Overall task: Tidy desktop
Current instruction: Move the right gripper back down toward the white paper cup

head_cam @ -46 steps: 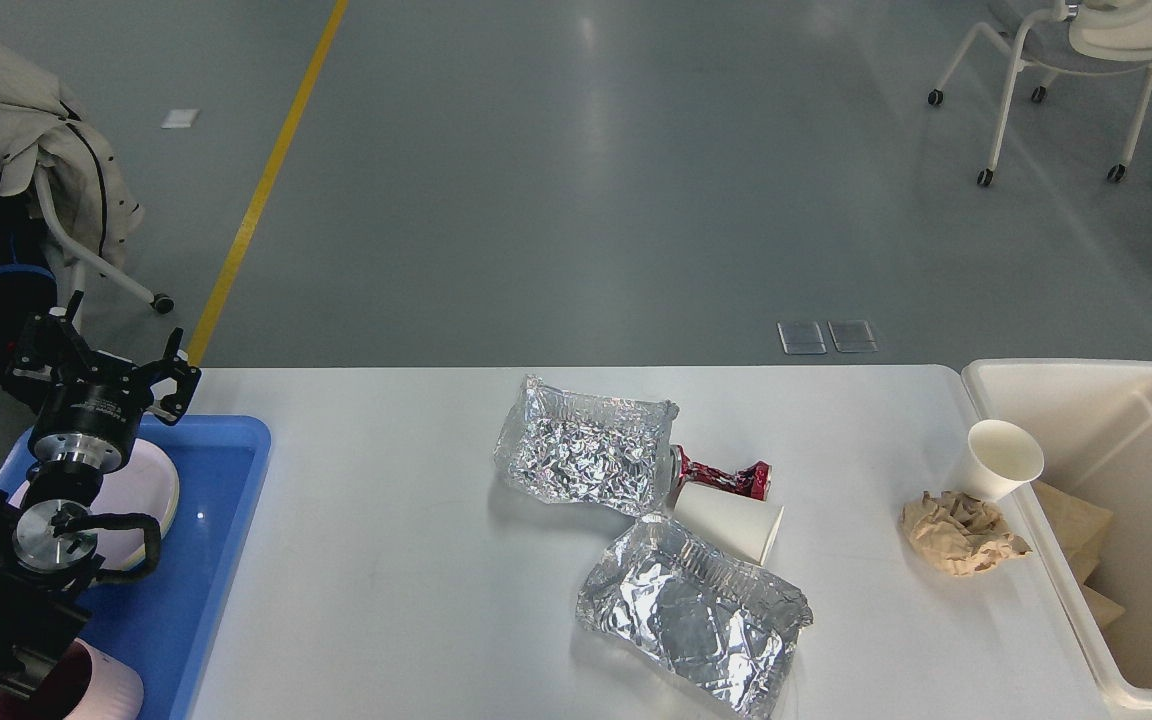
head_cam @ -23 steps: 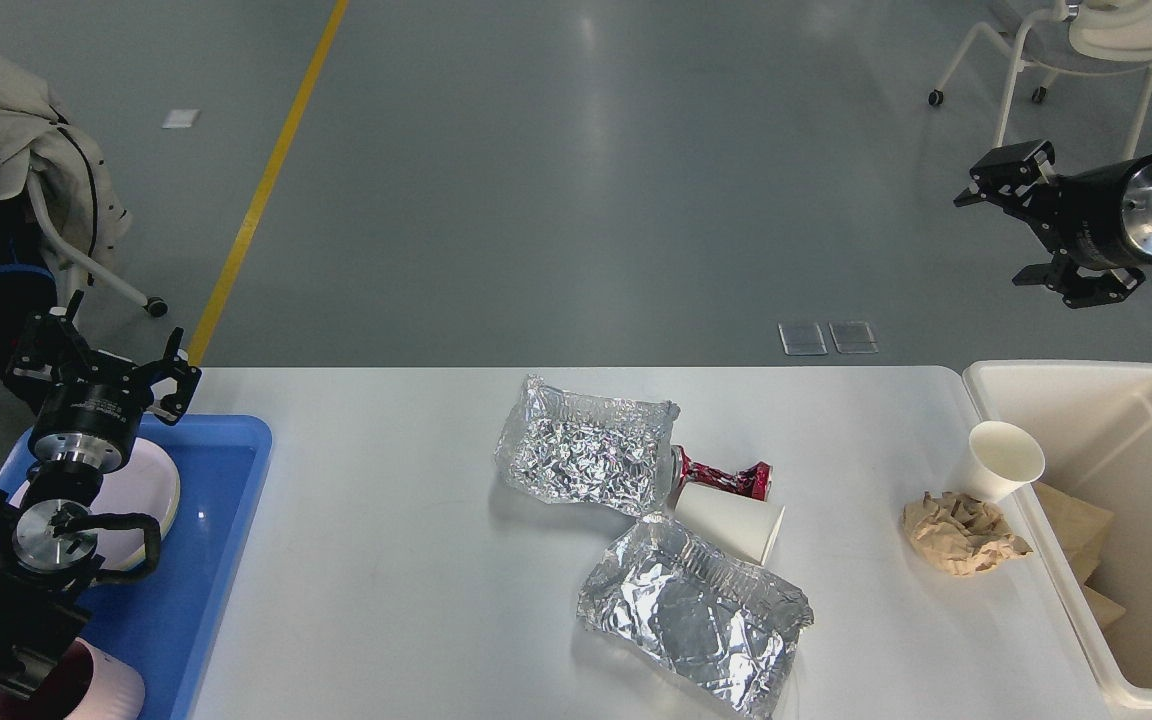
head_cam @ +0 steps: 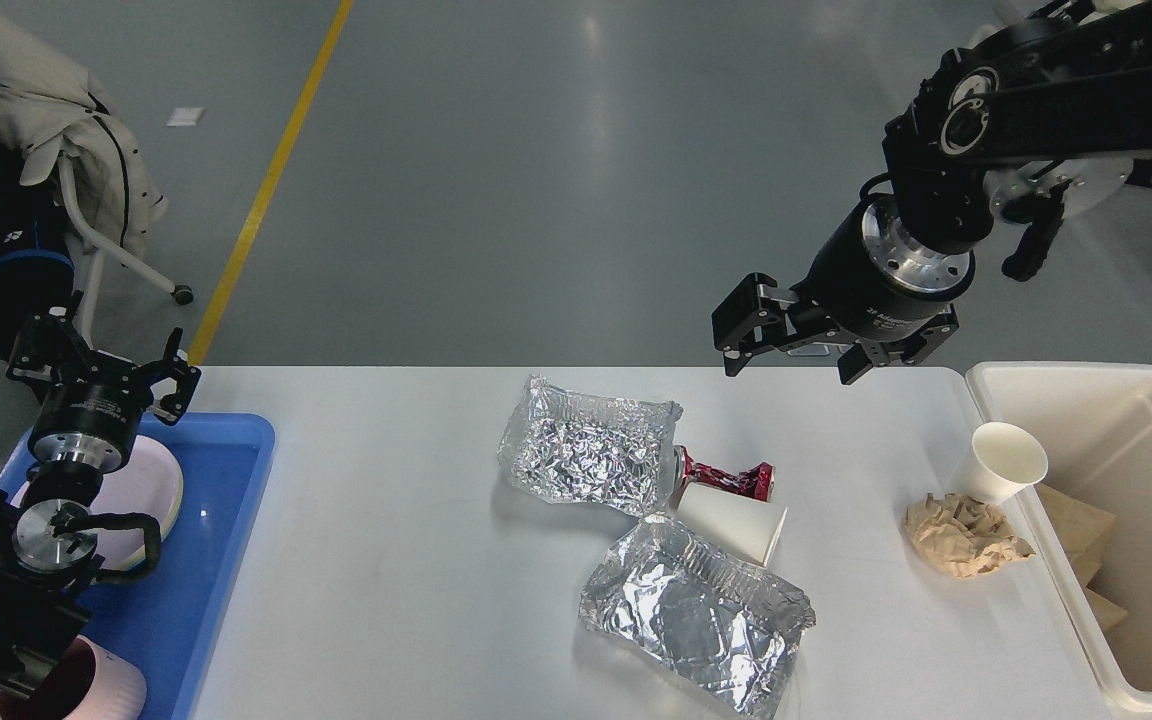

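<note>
Since the earlier frames, the right arm has been swung in from the far right, and the right gripper (head_cam: 794, 342) is now positioned above the far edge of the desktop (head_cam: 416, 560), its fingers spread apart and nothing held between them. The desktop fills the near and middle part of the view.

Nearest on it, a crumpled foil tray (head_cam: 696, 615) is located right of centre. A tipped paper cup (head_cam: 733, 521) is touching its far edge. A crushed red can (head_cam: 726, 477) is found just beyond that cup. A second foil tray (head_cam: 586, 455) is placed to the left of the can.

Toward the right edge, a wad of brown paper (head_cam: 966, 535) is seen, with an upright paper cup (head_cam: 1004, 460) just beyond it, beside the cream bin (head_cam: 1076, 590).

At the left, a blue tray (head_cam: 206, 560) is occupied by a white plate (head_cam: 151, 485) and a pink cup (head_cam: 96, 690). The left gripper (head_cam: 101, 362) is held above the tray's far end, fingers spread, empty.
</note>
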